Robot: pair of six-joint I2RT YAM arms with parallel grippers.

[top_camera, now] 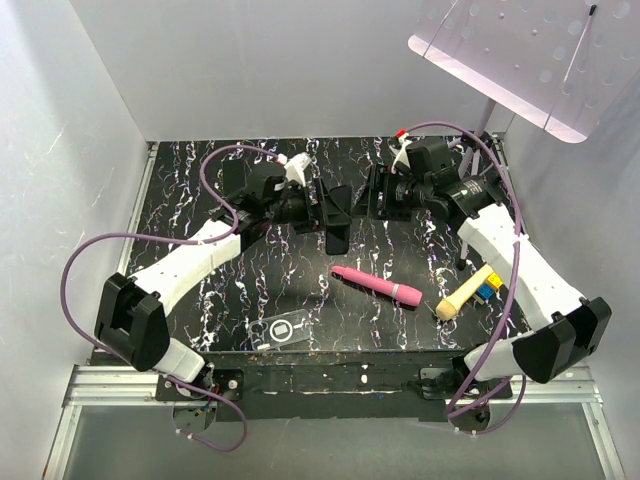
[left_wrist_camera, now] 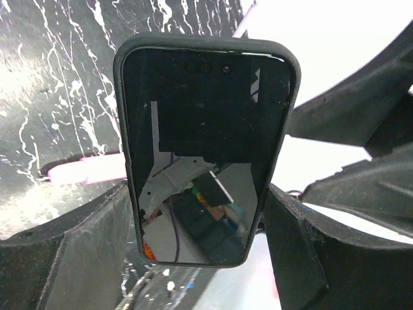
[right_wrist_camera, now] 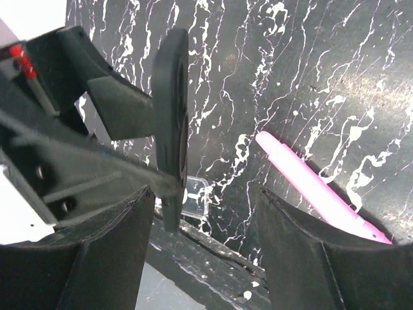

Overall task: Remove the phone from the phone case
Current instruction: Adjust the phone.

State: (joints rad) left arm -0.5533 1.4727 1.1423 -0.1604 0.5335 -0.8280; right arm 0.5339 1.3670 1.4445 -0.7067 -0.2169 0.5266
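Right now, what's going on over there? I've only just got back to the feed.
The left hand is clamped on the phone and holds it upright in the air above the middle of the table. The right hand is open and faces the phone from the other side; whether it touches is unclear. The clear phone case lies empty near the table's front edge, apart from the phone. A pink object lies nearby.

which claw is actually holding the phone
The left claw: it is clamped on the two long edges of the phone. The right claw is open beside it, closed on nothing.
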